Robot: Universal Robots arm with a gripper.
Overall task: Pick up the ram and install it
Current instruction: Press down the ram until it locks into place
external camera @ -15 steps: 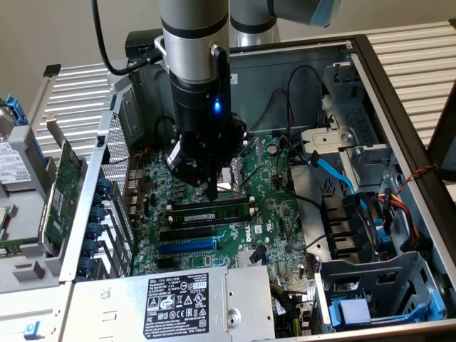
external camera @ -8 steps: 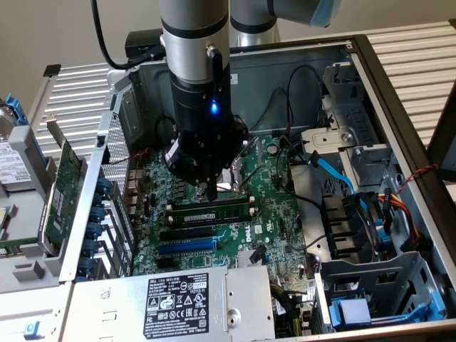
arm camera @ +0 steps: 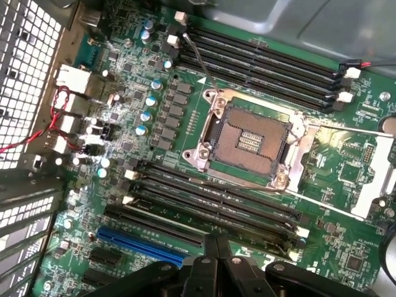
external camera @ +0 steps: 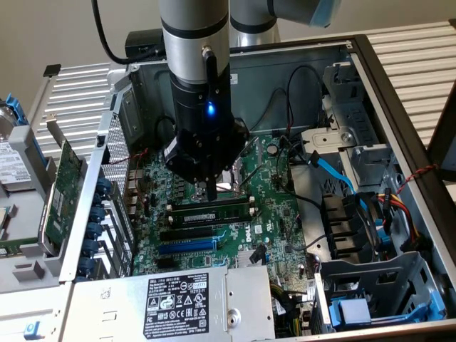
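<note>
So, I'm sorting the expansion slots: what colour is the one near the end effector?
Blue, among black neighbours; clearest in the wrist view.

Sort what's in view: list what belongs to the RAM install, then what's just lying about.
Job in hand: gripper, shut, over the motherboard; ram, lying along a slot beneath it; memory slots.

Lying about: expansion card, outside the case at the exterior view's left; power supply; blue cable; CPU socket.
</note>
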